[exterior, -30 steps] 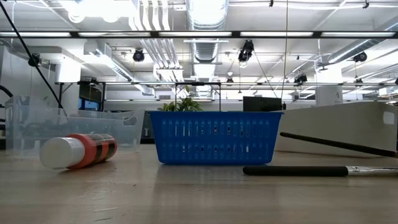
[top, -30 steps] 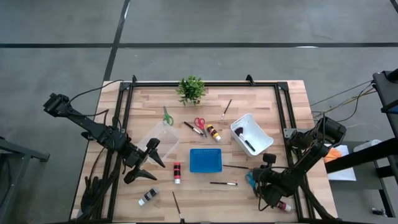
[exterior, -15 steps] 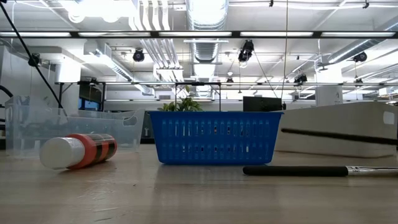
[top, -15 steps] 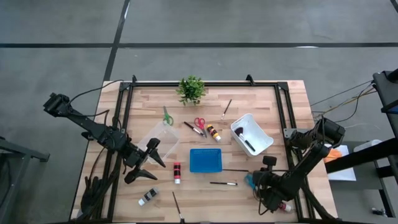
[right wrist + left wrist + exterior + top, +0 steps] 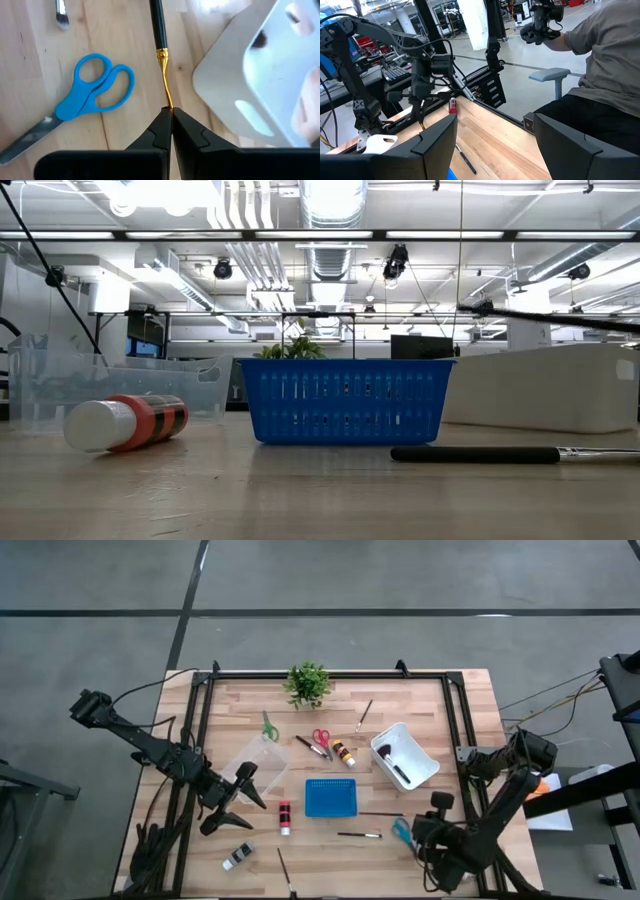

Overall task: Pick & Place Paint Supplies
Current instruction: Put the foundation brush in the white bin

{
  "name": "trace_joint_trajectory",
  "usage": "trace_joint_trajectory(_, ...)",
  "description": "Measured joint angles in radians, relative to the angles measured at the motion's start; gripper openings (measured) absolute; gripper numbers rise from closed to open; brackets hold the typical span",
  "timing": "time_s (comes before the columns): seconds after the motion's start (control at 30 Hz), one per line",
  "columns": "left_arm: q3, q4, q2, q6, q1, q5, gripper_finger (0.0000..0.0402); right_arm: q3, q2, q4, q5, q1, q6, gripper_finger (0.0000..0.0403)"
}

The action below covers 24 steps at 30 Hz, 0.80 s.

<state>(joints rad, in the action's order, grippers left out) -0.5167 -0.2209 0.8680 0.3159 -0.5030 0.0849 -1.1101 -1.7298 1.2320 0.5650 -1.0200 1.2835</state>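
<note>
My right gripper [image 5: 413, 826] hovers near the table's front right, shut on a thin black-handled brush [image 5: 378, 813] that hangs in the air [image 5: 550, 318]. Blue-handled scissors [image 5: 95, 92] lie flat on the wood just beneath it. My left gripper [image 5: 243, 797] waits open at the front left, beside the clear container [image 5: 255, 762], with nothing between its fingers. A red paint bottle [image 5: 285, 817] lies on its side left of the blue basket [image 5: 331, 797]. Another brush [image 5: 358, 834] lies flat in front of the basket. My right gripper pinches the brush's thin golden end [image 5: 167, 100], past the gold ferrule [image 5: 162, 53], between its two fingertips. The fingers slant down from the table's right, roughly in line with the brush. The brush is lifted clear, almost level, handle pointing toward the basket.
A white bin [image 5: 405, 755] holding a brush stands right of centre. Green scissors [image 5: 268, 727], red scissors [image 5: 321, 738], an orange bottle [image 5: 344, 753], a brush [image 5: 364, 715] and a potted plant [image 5: 307, 683] lie farther back. A bottle [image 5: 238, 856] and brush [image 5: 284, 870] lie at the front. A person sits beyond the table [image 5: 600, 75].
My right gripper has risen and drawn a little toward the table's near edge, staying shut. The brush has gone up with it, from just above the table to well above the basket's rim, keeping nearly level.
</note>
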Motion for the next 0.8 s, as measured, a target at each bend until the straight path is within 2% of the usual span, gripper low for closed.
trace_joint_trajectory(0.3, 0.0, 0.0, 0.0, 0.0, 0.0, 0.0, 0.0269, -0.087, 0.0, 0.183, 0.081, -0.012, 0.081, 0.0008)
trace_joint_trajectory(0.53, 0.0, 0.0, 0.0, 0.0, 0.0, 0.0, 0.0269, -0.114, 0.007, 0.333, 0.15, -0.01, 0.238, 0.0008)
trace_joint_trajectory(0.8, -0.001, 0.0, 0.0, 0.0, 0.0, 0.0, 0.0269, -0.092, 0.02, 0.339, 0.153, 0.009, 0.357, 0.0008)
